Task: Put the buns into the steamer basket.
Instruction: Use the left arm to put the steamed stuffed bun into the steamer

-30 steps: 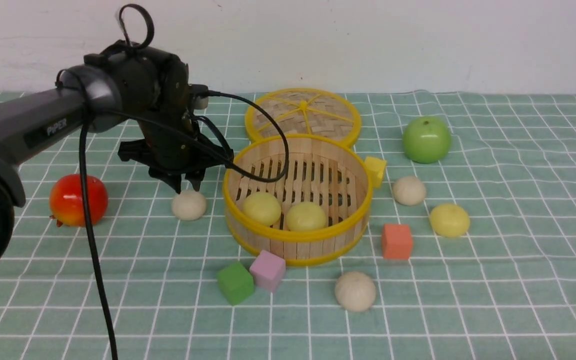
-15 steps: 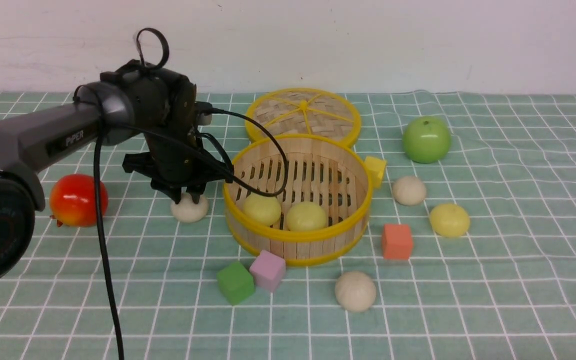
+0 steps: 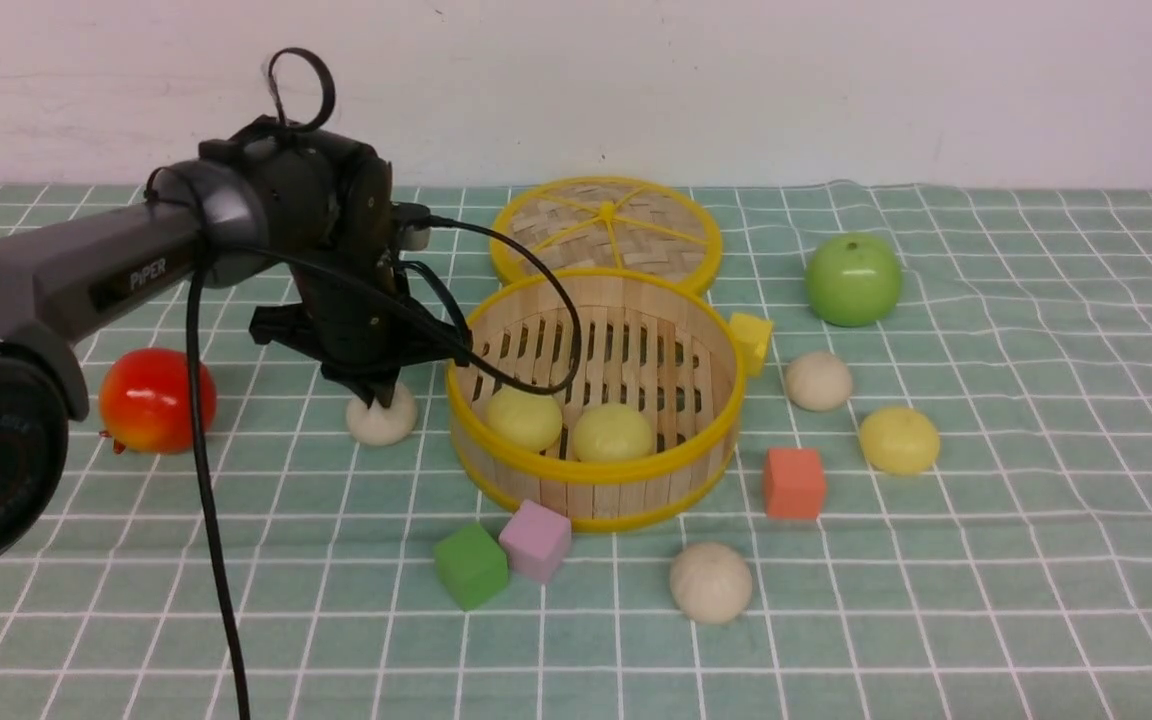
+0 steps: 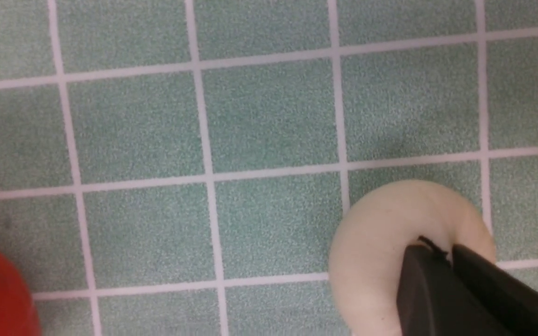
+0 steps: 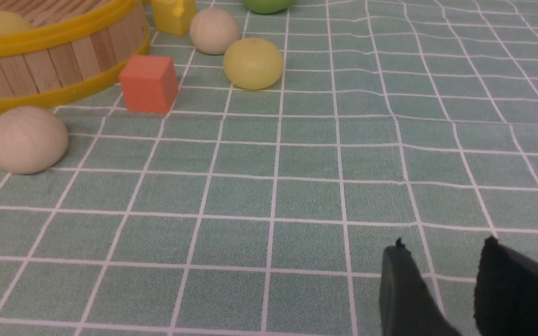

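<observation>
- Green checked tablecloth (image 3: 936,620) covers the work surface, with a plain pale wall behind.
- Left gripper (image 3: 379,392) points down with its jaws drawn together, the tips sunk into the top of the off-white bun (image 3: 383,422), which rests on the cloth directly beneath the hand.
- Left wrist view: the fingers (image 4: 418,280) meet along a thin seam and the bun dimples around them. How much of it is caught between them cannot be made out, so the hold is probably shallow.
- Steamer basket (image 3: 591,475) stands just beside the hand, on the robot's right of it, with two yellow buns (image 3: 526,417) inside against its near wall. A red apple (image 3: 151,400) lies well apart on the hand's other side.
- Step in hand, as judged: lifting the pinched bun. Rise straight and slowly until the bun clears the yellow rim, only then cross sideways, and release low over bare slats, clear of the two buns already inside.
- Right gripper (image 5: 444,245) hangs low over the cloth, jaws parted, nothing between them.
</observation>
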